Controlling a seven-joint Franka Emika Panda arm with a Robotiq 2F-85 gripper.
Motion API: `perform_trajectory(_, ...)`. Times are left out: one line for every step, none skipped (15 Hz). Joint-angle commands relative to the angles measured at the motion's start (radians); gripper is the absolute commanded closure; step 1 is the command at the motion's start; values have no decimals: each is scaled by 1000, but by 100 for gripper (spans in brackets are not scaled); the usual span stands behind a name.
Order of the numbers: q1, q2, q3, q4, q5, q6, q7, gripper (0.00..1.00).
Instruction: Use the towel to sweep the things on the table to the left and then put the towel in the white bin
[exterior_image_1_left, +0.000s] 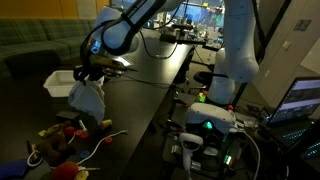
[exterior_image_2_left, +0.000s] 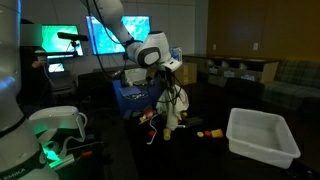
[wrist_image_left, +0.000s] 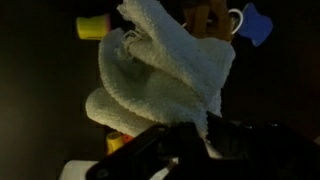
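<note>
The gripper (exterior_image_1_left: 88, 74) is clamped shut on the top of the towel (exterior_image_1_left: 88, 100), which hangs from it in a bunched, folded drape over the table (exterior_image_1_left: 150, 95). In an exterior view the towel's lower end reaches down to about the level of the things (exterior_image_1_left: 62, 138), a cluster of small red, yellow and orange items lying nearer the camera and slightly left; whether the cloth touches the tabletop cannot be told. The bin (exterior_image_1_left: 60, 82) sits just left of the towel and farther back. In an exterior view the towel (exterior_image_2_left: 172, 112) hangs under the gripper (exterior_image_2_left: 170, 88), with a few things (exterior_image_2_left: 210, 131) on the dark top to its right and the bin (exterior_image_2_left: 262, 137) well apart, farther right. In the wrist view the towel (wrist_image_left: 160, 70) fills the middle above the gripper (wrist_image_left: 205, 140), with a yellow item (wrist_image_left: 92, 27) and a blue item (wrist_image_left: 255, 25) beyond it.
</note>
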Motion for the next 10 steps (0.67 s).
perform_trajectory(-52, -126, -65, -181, -12, 64, 14, 91)
perform_trajectory(-64, -131, -95, -207, -35, 75, 29, 90)
perform_trajectory(-77, -133, -128, -230, -66, 85, 46, 91)
perform_trajectory(-92, -136, -161, -246, -97, 79, 59, 91)
perform_trajectory(-76, -117, -214, -255, -143, 97, 93, 91)
perform_trajectory(-73, -103, -251, -257, -186, 93, 119, 91)
perform_trajectory(-60, -69, -294, -257, -240, 109, 159, 91)
perform_trajectory(-49, -50, -332, -254, -291, 103, 192, 91)
perform_trajectory(-29, -22, -371, -246, -351, 102, 236, 91)
perform_trajectory(-1, 15, -414, -232, -416, 102, 291, 91)
